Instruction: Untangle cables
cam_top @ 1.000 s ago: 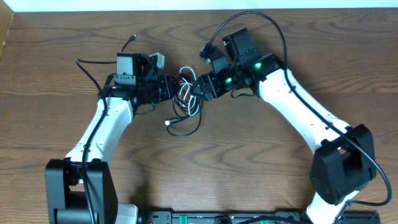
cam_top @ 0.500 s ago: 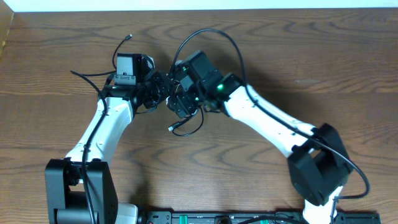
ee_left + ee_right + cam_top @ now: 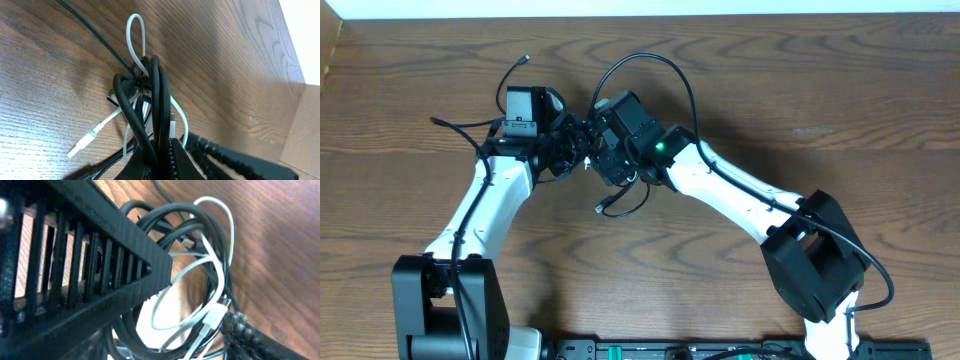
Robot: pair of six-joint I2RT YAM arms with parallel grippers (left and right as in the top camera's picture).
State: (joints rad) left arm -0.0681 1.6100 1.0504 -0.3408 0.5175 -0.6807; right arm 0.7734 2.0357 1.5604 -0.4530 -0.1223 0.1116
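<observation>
— What's moved?
— The right arm has swung in toward 9 o'clock. The right gripper (image 3: 605,157) now crowds the left gripper (image 3: 582,143) over the cables (image 3: 150,85).
— Room?
— Bare table (image 3: 840,90) from 1 to 3 o'clock, with the far edge close at 12.
— Fingers?
— The left is pinched tight on the black-and-white bundle, left of centre. On the right, one finger (image 3: 100,255) lies across the loops; the gripper is partly open.

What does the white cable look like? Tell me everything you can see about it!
The white cable is thin, smooth and bendy, like plastic. It curls in loops through a knot of black cables, with one narrow loop poking out beyond them. Its small white plug hangs above the wooden table. The left claw pinches the black strands beside it.
</observation>
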